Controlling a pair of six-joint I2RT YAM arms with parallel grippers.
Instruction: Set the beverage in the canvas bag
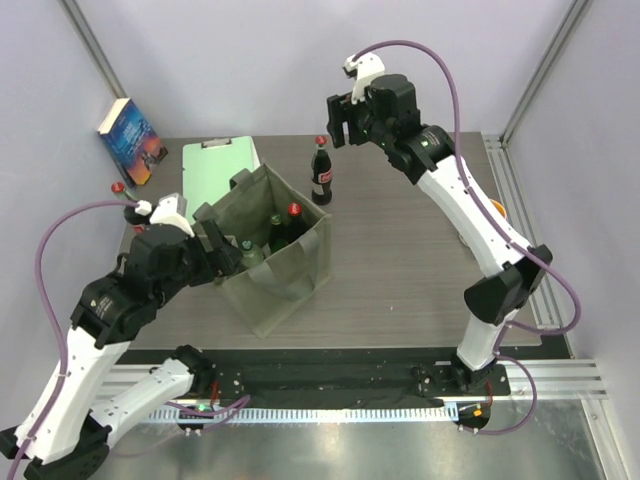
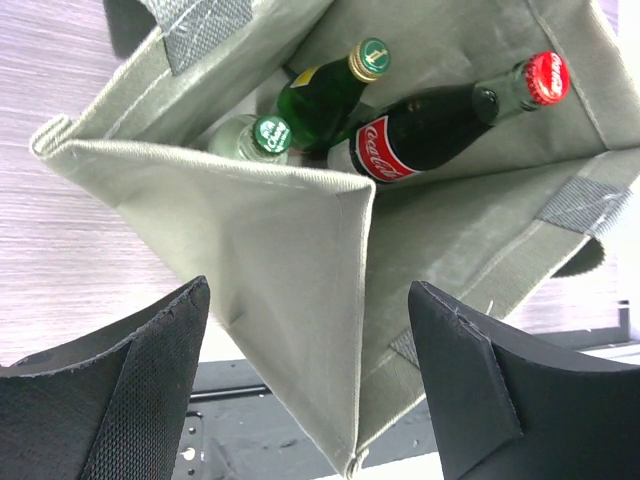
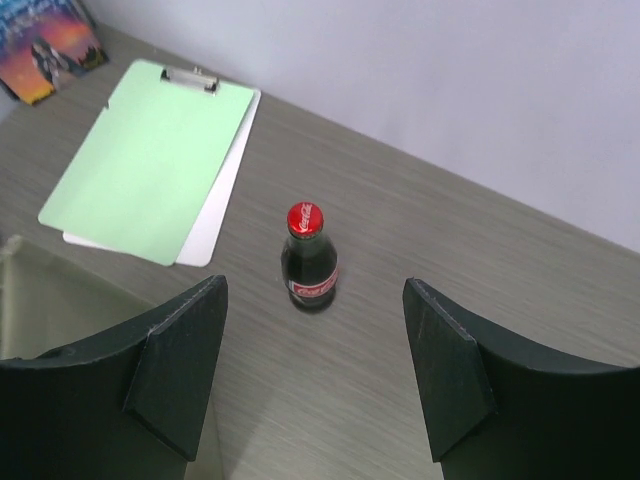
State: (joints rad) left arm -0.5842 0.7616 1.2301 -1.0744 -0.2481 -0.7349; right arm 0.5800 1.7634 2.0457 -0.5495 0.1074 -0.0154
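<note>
The canvas bag (image 1: 272, 255) stands open on the table's left half, and its folded near corner (image 2: 280, 230) fills the left wrist view. Inside it lean a red-capped cola bottle (image 2: 420, 135) and two green-capped bottles (image 2: 330, 90). My left gripper (image 1: 220, 248) is open, its fingers straddling the bag's corner edge (image 2: 310, 300) with a gap on each side. Another cola bottle (image 1: 321, 175) stands upright on the table behind the bag. My right gripper (image 1: 342, 126) hangs open above and to the front right of it, and the bottle (image 3: 309, 262) shows between its spread fingers (image 3: 315, 288), well below them.
A mint-green clipboard (image 1: 215, 170) lies flat behind the bag, over a white sheet (image 3: 215, 215). A book (image 1: 131, 140) leans on the back wall at the left. A third cola bottle (image 1: 117, 186) sits near the table's left edge. A metal rail (image 1: 515, 195) runs along the right side.
</note>
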